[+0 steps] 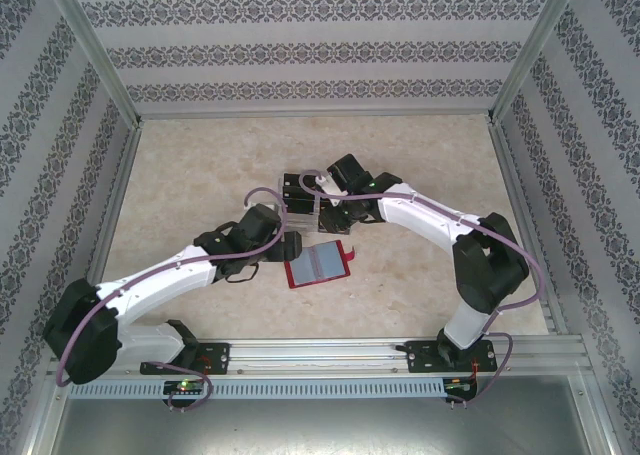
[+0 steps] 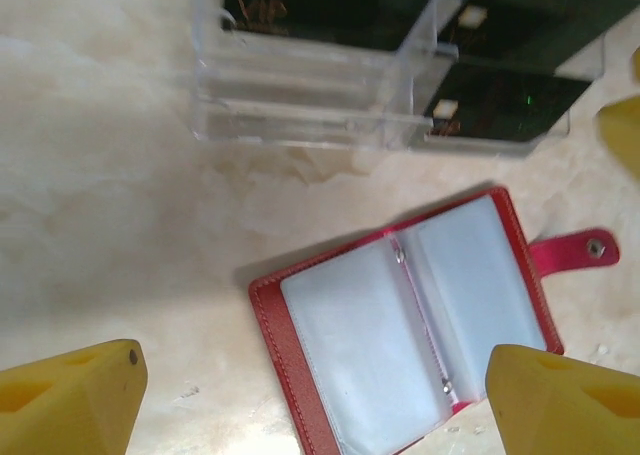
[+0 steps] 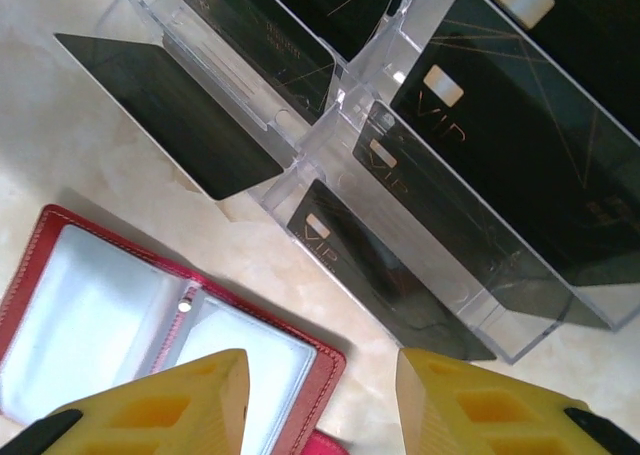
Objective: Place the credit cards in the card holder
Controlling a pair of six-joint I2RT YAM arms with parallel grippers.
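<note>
Arms (image 1: 150, 285) (image 1: 430, 215) bent inward, left end effector (image 2: 312, 390) wide apart above card holder (image 2: 380, 325), right end effector (image 3: 322, 400) apart

Red card holder (image 2: 400, 325), black credit cards (image 3: 520, 145), beige mottled table (image 2: 100, 175)

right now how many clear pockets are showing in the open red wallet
2 in the red wallet: left pocket and right pocket, either side of the spine; more may hide beneath.
</note>
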